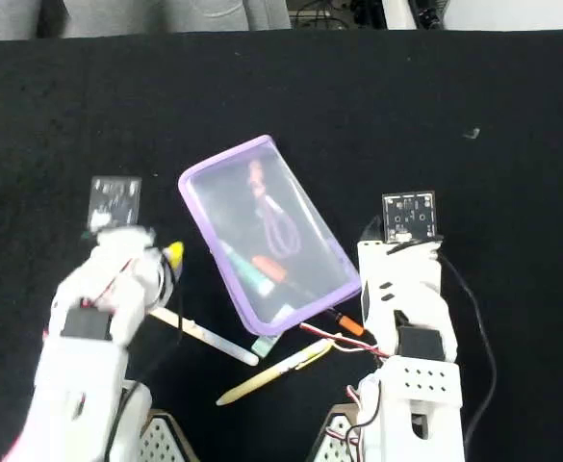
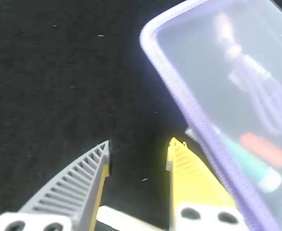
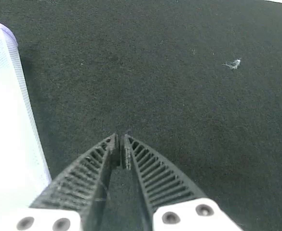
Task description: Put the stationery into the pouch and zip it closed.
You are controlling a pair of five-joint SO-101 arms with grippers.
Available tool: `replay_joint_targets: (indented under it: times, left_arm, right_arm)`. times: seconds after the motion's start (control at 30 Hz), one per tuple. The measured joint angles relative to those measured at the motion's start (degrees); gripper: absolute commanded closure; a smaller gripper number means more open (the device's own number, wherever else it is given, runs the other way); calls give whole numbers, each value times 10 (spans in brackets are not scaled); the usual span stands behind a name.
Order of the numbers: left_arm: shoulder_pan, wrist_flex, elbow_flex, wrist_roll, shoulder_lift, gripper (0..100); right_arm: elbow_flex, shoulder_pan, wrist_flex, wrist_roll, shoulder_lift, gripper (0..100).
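Note:
The clear pouch (image 1: 262,236) with purple trim lies tilted at the table's middle, its open end toward the arms. Under it are a green marker and an orange marker (image 1: 262,271) and a coiled purple cord (image 1: 279,229). A white pen (image 1: 209,335) and a yellow pen (image 1: 276,371) lie on the table just outside the opening, and an orange marker (image 1: 346,324) rests at its corner. My left gripper (image 2: 139,144) is open beside the pouch's (image 2: 179,91) left edge, over the white pen's (image 2: 126,219) end. My right gripper (image 3: 121,139) is shut and holds nothing, right of the pouch (image 3: 10,120).
The black cloth (image 1: 454,96) covers the whole table, with bare room behind and to both sides of the pouch. Both white arm bodies (image 1: 406,337) stand at the near edge. A speck of lint (image 3: 232,64) lies to the far right.

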Motion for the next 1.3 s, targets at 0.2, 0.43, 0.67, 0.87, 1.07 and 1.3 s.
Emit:
replay_joint_targets:
  times: [0.2,0.43,0.67,0.87,1.07,1.3]
  left_arm:
    - [48,-4,-162,32,305,805]
    - [59,-4,-306,63,537,805]
    - [137,-4,-396,107,551,805]
    - [189,-4,-447,110,551,805]
    - [195,-39,-474,113,558,805]
    - [227,-126,-474,113,559,805]
  right_arm:
    - [0,0,0,0,0,984]
    - [0,0,0,0,0,984]
    - [0,2,-7,0,0,984]
    - [0,40,-21,-19,0,984]
    - [-2,43,-24,-33,18,984]
    - [-101,76,-37,-40,207,984]
